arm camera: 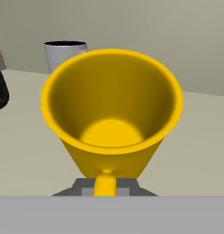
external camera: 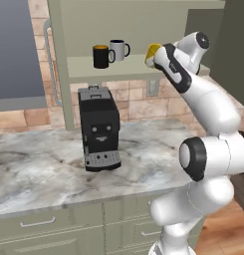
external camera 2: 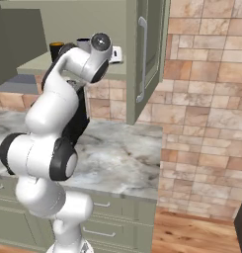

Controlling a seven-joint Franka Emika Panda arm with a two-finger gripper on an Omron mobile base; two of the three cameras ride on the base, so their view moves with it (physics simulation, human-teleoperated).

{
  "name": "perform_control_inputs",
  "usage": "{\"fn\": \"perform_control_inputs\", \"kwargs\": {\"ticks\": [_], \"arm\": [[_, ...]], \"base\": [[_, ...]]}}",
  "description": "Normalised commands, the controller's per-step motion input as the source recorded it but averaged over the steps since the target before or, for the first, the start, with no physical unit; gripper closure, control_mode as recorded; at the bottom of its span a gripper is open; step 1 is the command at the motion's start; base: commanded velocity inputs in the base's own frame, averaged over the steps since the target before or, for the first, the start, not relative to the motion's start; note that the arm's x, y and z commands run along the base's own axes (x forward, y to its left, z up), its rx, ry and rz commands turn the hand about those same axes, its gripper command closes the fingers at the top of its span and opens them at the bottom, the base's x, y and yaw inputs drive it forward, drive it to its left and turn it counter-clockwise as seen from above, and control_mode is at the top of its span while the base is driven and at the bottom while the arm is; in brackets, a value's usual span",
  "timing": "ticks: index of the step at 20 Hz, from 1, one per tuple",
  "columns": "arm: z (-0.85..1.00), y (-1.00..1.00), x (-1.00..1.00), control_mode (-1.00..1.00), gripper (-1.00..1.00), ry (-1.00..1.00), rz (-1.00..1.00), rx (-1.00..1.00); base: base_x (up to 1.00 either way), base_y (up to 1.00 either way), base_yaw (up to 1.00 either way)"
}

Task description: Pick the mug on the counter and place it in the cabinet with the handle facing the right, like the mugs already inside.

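Note:
The yellow mug [external camera: 152,53] hangs tilted just above the front right part of the cabinet [external camera: 63,30] shelf, with my gripper [external camera: 160,56] shut on it from the right. In the hand view I look into the mug's [arm camera: 111,114] open mouth, and its yellow handle [arm camera: 104,183] points back toward my gripper [arm camera: 105,188], between the grey fingertips [arm camera: 81,186]. The black mug with the orange inside [external camera: 101,56] and the grey-white mug [external camera: 118,49] stand further left on the shelf, apart from the yellow one. I cannot tell whether the yellow mug touches the shelf board.
A black coffee machine [external camera: 98,127] stands on the marbled counter [external camera: 39,169] under the shelf. The cabinet's open door [external camera 2: 149,59] with its long bar handle [external camera 2: 141,59] juts out right of my arm. A brick wall [external camera 2: 206,99] lies to the right.

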Motion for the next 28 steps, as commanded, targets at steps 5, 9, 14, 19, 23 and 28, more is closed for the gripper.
{"fn": "perform_control_inputs", "kwargs": {"ticks": [5, 9, 14, 19, 23, 28], "arm": [[0.0, 0.0, 0.59, -1.0, 1.0, 0.0, 0.01, 0.06], [0.0, 0.0, 0.38, -1.0, 1.0, 0.0, 0.06, 0.06], [0.08, 0.0, 0.09, -1.0, 1.0, 0.0, 0.04, 0.01], [0.03, 0.0, 0.05, -1.0, 1.0, 0.0, 0.06, 0.0], [0.0, 0.0, 0.22, -1.0, 1.0, 0.01, 0.13, 0.0], [0.0, 0.0, 0.24, -1.0, 1.0, 0.04, 0.16, 0.0]], "base": [[0.0, 0.0, 0.0], [0.0, 0.0, 0.0], [0.0, 0.0, 0.0], [0.0, 0.0, 0.0], [0.0, 0.0, 0.0], [0.0, 0.0, 0.0]]}}
